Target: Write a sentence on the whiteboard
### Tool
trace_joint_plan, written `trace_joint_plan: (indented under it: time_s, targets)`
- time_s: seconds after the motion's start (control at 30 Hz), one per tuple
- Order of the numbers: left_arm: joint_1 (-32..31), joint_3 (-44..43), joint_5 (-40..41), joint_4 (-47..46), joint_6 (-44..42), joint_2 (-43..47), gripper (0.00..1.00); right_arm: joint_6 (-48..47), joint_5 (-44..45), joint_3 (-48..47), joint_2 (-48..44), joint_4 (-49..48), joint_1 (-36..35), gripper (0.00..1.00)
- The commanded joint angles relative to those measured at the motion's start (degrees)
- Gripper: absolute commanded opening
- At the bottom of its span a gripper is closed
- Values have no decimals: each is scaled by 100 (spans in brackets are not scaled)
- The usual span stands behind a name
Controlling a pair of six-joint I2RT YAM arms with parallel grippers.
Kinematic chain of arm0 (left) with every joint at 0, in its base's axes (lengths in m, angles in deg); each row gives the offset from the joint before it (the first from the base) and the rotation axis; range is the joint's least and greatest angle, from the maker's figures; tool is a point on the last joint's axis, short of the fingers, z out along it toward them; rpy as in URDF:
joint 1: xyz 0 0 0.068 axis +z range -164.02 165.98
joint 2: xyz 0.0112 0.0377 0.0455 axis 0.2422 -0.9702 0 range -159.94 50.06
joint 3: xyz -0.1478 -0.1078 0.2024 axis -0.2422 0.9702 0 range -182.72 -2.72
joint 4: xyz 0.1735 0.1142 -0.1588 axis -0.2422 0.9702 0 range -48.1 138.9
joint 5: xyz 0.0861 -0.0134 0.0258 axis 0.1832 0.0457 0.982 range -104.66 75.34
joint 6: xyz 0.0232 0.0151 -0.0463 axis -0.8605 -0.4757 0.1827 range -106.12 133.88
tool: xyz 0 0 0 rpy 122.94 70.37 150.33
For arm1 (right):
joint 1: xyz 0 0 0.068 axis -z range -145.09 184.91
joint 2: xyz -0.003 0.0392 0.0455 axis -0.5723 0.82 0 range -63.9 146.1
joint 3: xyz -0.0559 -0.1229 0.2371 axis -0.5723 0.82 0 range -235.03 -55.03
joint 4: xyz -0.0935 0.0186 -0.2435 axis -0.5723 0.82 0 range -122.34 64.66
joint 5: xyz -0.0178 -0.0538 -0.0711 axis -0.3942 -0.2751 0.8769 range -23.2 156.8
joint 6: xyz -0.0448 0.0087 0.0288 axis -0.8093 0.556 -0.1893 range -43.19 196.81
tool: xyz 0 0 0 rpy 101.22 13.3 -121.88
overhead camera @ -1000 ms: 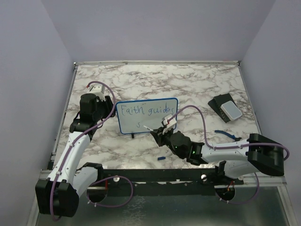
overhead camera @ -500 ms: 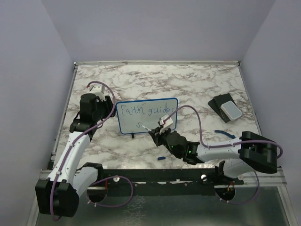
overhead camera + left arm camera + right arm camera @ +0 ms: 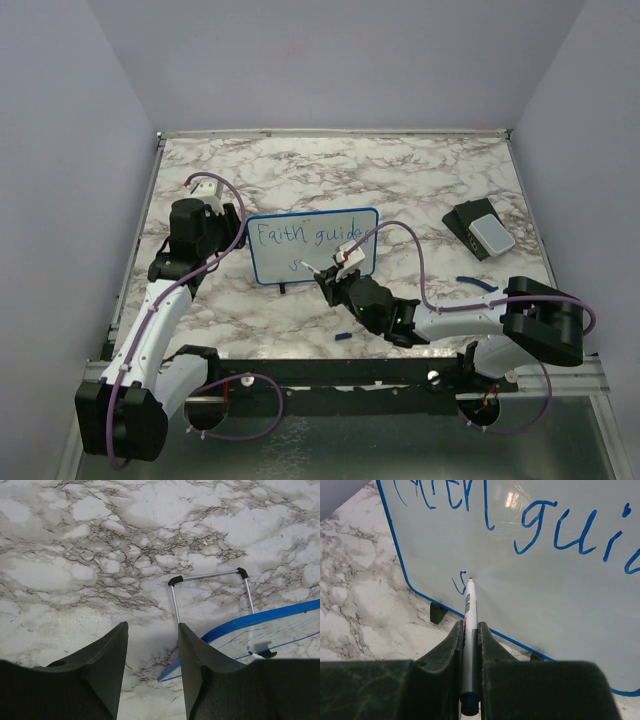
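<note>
- The whiteboard (image 3: 312, 245) stands upright on the table near the middle of its near half, propped on little black feet and a thin wire stand (image 3: 207, 587) behind it.
- The sentence (image 3: 300, 236) is in thin blue handwriting. From above, the top line reads "Faith guide", with its end hidden behind the right arm.
- Under that line there is one short curled stroke like an "s" (image 3: 460, 584).
- In the right wrist view only part of the top line shows, ending in "gui".
- The right gripper (image 3: 469, 625) is clamped tight on a slim marker (image 3: 468, 605). The marker's tip touches the board just right of the "s".
- The left gripper (image 3: 152, 625) hangs beside the board's left end with its fingers parted and nothing between them. The board's blue frame runs just beside one finger.
- The table (image 3: 400, 180) has a white marble pattern with dark veins.
- A dark block with a pale grey pad (image 3: 482, 230) lies near the right edge, well apart from the board.
- A small blue piece (image 3: 342, 336) lies near the front edge.
- Plain lavender walls (image 3: 330, 60) close in the back and both sides.
</note>
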Motion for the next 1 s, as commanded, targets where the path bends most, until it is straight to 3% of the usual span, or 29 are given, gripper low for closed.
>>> trace_joint_plan:
  time_s: [0.0,0.77,0.97]
  targets:
    - [-27,75,43,4,-5,66,47,86,336,-127,87,25,56,1]
    - [-33,80,43,5,-5,82,47,391,861,191,-333,407,97,1]
    - [-29,73,38,5,-2,91,47,256,518,183,-351,354,84,1]
